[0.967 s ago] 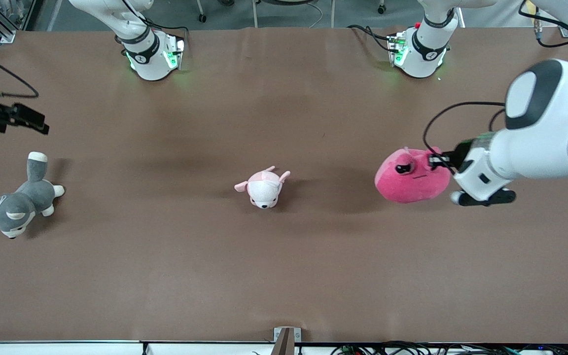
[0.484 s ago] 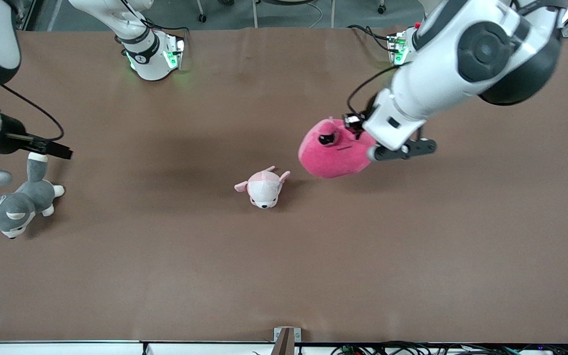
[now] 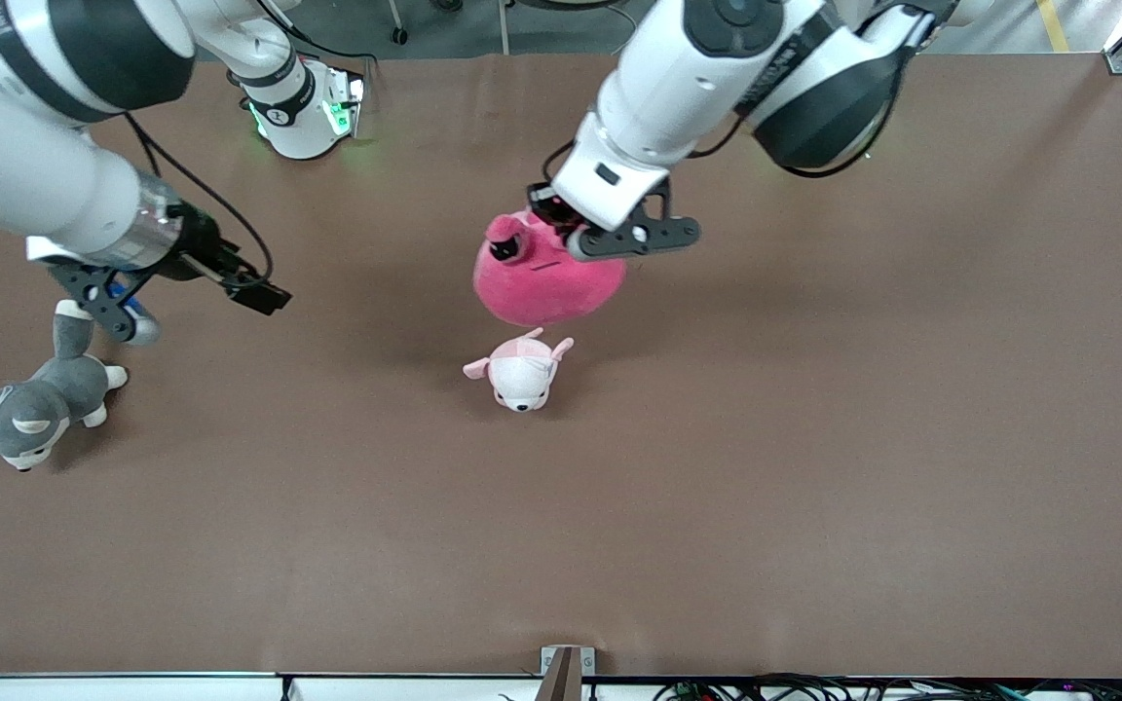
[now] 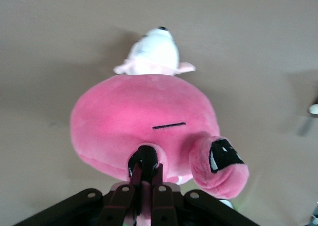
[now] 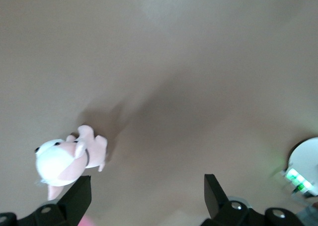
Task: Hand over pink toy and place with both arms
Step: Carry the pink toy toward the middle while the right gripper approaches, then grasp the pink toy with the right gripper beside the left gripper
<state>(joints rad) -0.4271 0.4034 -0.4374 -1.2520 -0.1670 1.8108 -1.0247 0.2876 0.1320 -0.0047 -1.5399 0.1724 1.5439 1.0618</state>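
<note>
The pink toy, a round hot-pink plush with dark eyes, hangs in the air over the middle of the table, just above the pale puppy plush. My left gripper is shut on a small flap at the toy's top. In the left wrist view the fingers pinch that flap and the toy's body hangs below them. My right gripper is open and empty, in the air over bare table between the husky and the pink toy. Its spread fingers frame bare table.
The pale pink-and-white puppy plush lies at the table's middle and shows in both wrist views. A grey-and-white husky plush lies at the right arm's end. The right arm's base stands at the table's top edge.
My left arm has carried the pink toy from its own end of the table to over the middle. My right arm has swung in from its end toward the middle.
</note>
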